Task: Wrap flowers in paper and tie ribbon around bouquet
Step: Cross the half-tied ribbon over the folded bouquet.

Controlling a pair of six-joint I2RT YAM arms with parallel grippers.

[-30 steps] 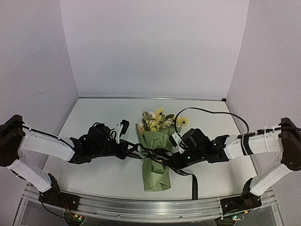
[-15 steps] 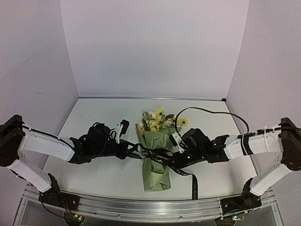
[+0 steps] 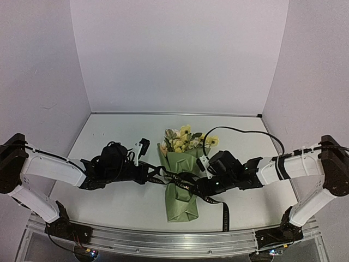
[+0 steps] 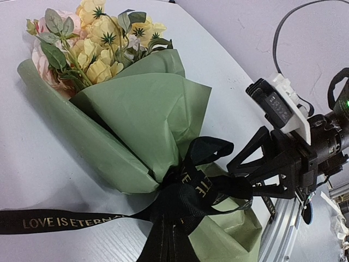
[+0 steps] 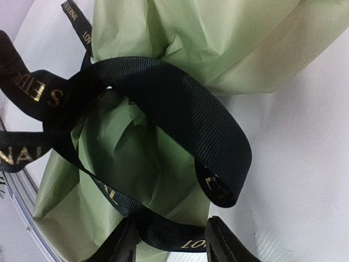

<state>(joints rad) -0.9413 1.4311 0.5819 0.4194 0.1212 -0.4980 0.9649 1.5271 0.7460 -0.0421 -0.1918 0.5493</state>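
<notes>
Olive-green paper (image 3: 181, 191) wraps the flowers (image 3: 184, 139) as a bouquet (image 3: 182, 164) lying flat on the white surface (image 3: 109, 136), black ribbon (image 4: 191, 185) looped round its narrow waist, one end clamped in the left gripper (image 3: 151, 176), another strand passing between the parted jaws of the right gripper (image 5: 170, 240).

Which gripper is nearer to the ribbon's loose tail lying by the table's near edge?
Right. The right gripper sits just up-table of the ribbon tail, on the same side of the bouquet. The left gripper is on the bouquet's opposite side.
</notes>
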